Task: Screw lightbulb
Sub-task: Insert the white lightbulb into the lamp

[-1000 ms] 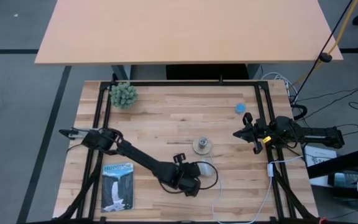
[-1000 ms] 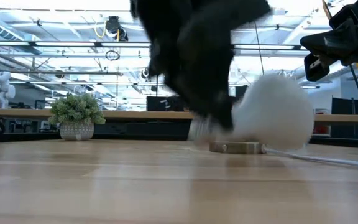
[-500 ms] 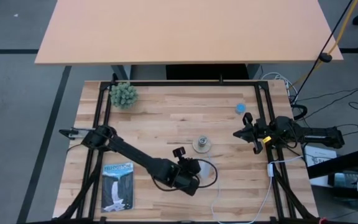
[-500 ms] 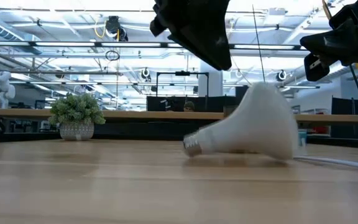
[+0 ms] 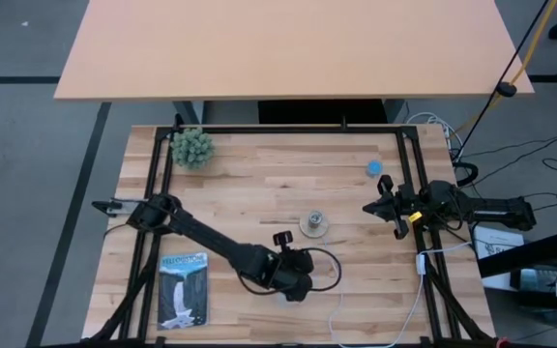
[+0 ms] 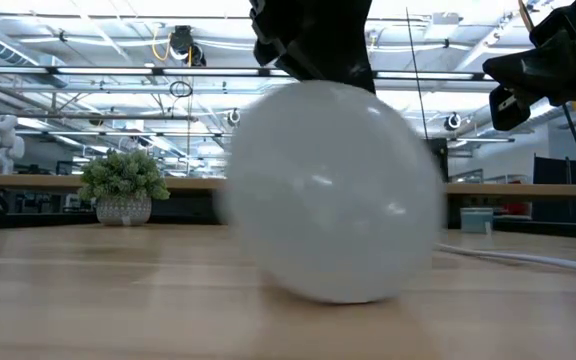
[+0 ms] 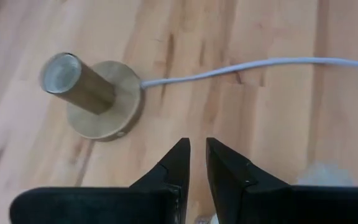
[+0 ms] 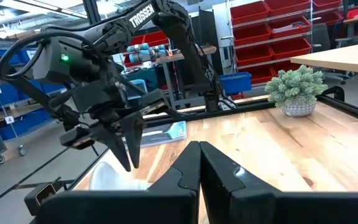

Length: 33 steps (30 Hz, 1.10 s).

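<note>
Left gripper: we see the left gripper (image 7: pixel 196 163) above the near middle of the table (image 5: pixel 259 184), its two fingers (image 7: pixel 174 163) drawn close with only a thin slit between them and nothing held. In the high view it sits at (image 5: pixel 294 275), just on the near side of the socket.
Lightbulb: we count one lightbulb (image 6: pixel 333 190), lying free on the tabletop below the left gripper; in the low view its white dome fills the middle and is blurred. In the high view it is hidden under the arm.
Socket: one round brass socket (image 7: pixel 95 93) with a short upright barrel, standing near the table's centre (image 5: pixel 314 225); one white cord (image 7: pixel 241 67) runs from its base across the wood.
Right gripper: we find the right gripper (image 5: pixel 373 206) held off the table at the right side, well apart from the socket, its fingers (image 8: pixel 188 163) pressed together and empty.
Blue round object: one (image 5: pixel 374 167), near the far right of the table.
Potted plant: one (image 5: pixel 192 147), at the far left corner.
Picture card: one (image 5: pixel 183 288), flat at the near left.
</note>
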Available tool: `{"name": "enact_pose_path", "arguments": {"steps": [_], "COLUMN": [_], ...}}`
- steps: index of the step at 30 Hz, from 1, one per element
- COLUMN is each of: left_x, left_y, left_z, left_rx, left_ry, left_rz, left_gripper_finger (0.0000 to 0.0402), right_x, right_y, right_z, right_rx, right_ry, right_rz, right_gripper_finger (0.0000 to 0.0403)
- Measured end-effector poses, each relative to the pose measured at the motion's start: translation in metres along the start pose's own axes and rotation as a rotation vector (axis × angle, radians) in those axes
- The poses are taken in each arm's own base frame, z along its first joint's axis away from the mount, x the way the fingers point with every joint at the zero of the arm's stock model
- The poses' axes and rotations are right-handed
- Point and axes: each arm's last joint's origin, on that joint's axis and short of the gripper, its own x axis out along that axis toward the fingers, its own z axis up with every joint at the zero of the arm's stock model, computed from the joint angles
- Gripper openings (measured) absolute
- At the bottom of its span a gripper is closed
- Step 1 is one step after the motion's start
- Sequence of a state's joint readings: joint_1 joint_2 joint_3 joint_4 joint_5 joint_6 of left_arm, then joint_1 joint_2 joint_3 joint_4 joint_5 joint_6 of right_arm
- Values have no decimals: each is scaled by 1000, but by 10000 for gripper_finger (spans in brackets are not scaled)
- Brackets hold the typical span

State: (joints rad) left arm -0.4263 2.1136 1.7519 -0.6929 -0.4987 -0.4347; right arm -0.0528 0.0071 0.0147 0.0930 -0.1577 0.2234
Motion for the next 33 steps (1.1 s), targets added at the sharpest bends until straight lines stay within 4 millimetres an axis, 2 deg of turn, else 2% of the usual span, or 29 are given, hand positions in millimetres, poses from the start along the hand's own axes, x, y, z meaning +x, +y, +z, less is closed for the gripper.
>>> {"name": "enact_pose_path", "arguments": {"steps": [8,11,15,26,29,33], "left_x": [6,6,6,6,8,9], "left_y": [9,8,6,4,7,11], "left_z": [7,10,15,29,33,36], "left_rx": [-64,-83,-104,-67,-71,-155], "left_ry": [2,-25,-70,-214,-239,-247], "left_rz": [-34,-47,-67,-69,-68,-87], "left_gripper_finger": [58,71,113,264,283,286], "right_x": [0,0,0,0,0,0], "right_y": [0,0,0,0,0,0], "right_z": [0,0,0,0,0,0], "right_rx": [0,0,0,0,0,0], "right_ry": [0,0,0,0,0,0], "right_rz": [0,0,0,0,0,0], "right_gripper_finger": [0,0,0,0,0,0]}}
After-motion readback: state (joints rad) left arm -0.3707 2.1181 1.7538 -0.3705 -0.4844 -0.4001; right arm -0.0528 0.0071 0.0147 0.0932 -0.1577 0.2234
